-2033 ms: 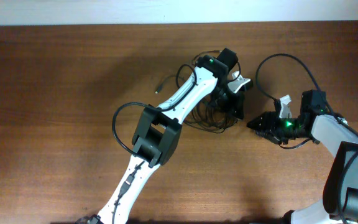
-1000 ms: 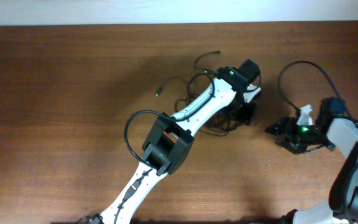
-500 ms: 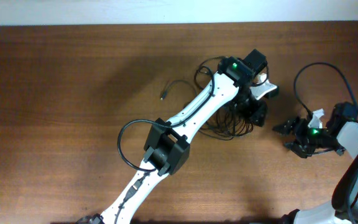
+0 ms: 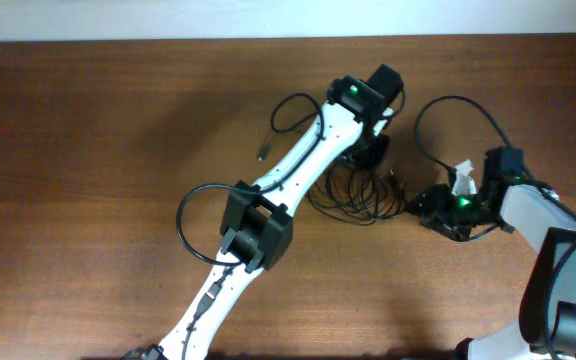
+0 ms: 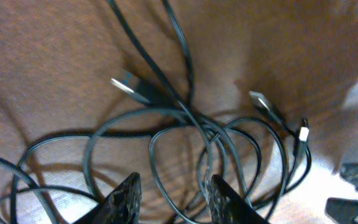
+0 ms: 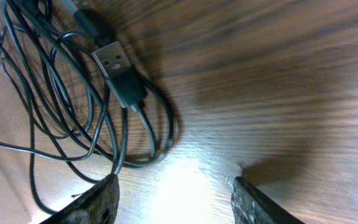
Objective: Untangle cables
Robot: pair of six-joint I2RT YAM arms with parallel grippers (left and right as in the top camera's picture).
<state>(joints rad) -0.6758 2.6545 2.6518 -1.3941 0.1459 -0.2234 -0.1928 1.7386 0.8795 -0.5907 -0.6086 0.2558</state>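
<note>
Surface: dark brown wood-grain table [image 4: 88, 150], filling nearly the whole overhead view.
Room: pale white strip [image 4: 168, 18] along the far edge.
Cables: thin black cords [image 4: 353, 195], a looped tangle right of centre, just beside both grippers.
Left gripper [image 5: 169, 196]: fingers apart, over the loops.
Right gripper [image 6: 179, 199]: fingers wide apart, near a silver-tipped USB plug [image 6: 114, 62].

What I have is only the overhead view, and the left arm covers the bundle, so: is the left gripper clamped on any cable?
Observer: No. In the left wrist view the left gripper is open, with loops of the cables running between its fingers.
Operator: And the right gripper?
Observer: The right wrist view shows the right gripper open too, over bare table; a silver USB plug lies just ahead of it.
</note>
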